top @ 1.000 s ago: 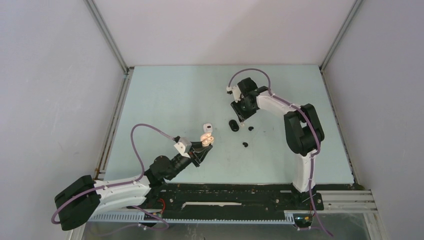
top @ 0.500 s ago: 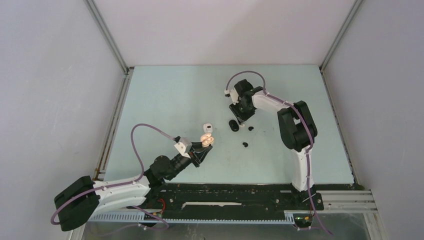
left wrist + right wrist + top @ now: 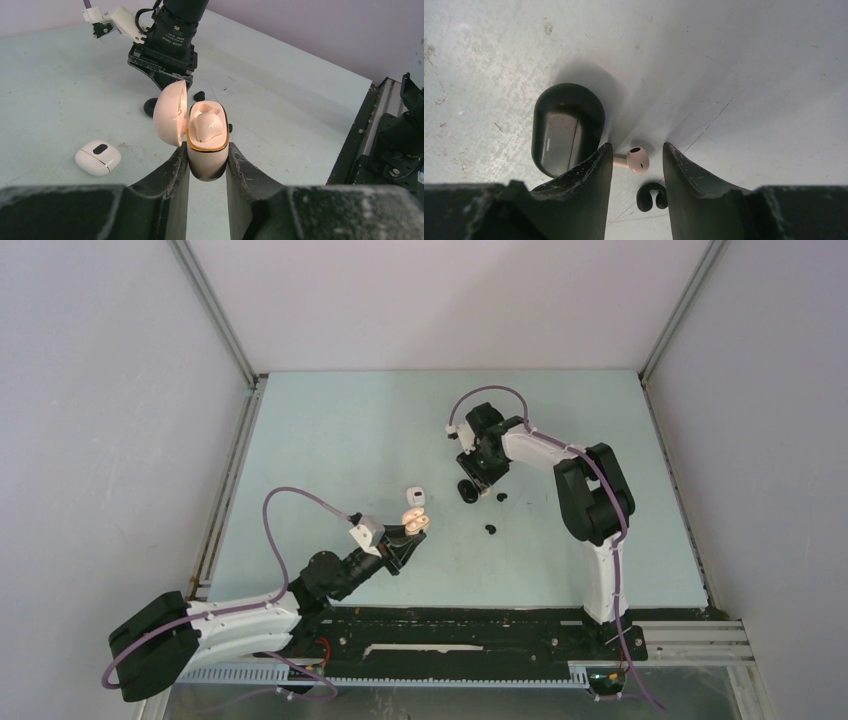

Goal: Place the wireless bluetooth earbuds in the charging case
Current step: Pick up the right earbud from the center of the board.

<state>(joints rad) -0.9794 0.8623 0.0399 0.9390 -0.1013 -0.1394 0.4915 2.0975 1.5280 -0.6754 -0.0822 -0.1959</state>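
Note:
My left gripper (image 3: 207, 156) is shut on an open pink charging case (image 3: 207, 134) with a gold rim, lid swung left, one pink earbud (image 3: 206, 125) seated inside. It shows in the top view (image 3: 414, 524) too. My right gripper (image 3: 638, 150) is open and low over the table, its fingers either side of a loose pink earbud (image 3: 638, 160). The earbud's stem runs behind the left finger. In the top view the right gripper (image 3: 476, 476) hangs just above a closed black case (image 3: 467, 493).
The black case (image 3: 566, 127) lies left of my right fingers, and a black clip-shaped earbud (image 3: 651, 196) lies between them, nearer the camera. Another black earbud (image 3: 490, 530) lies further forward. A closed white case (image 3: 97, 158) sits behind the pink case.
My right gripper has moved slightly down, toward the black case and the pink earbud. My left gripper has kept the pink case still.

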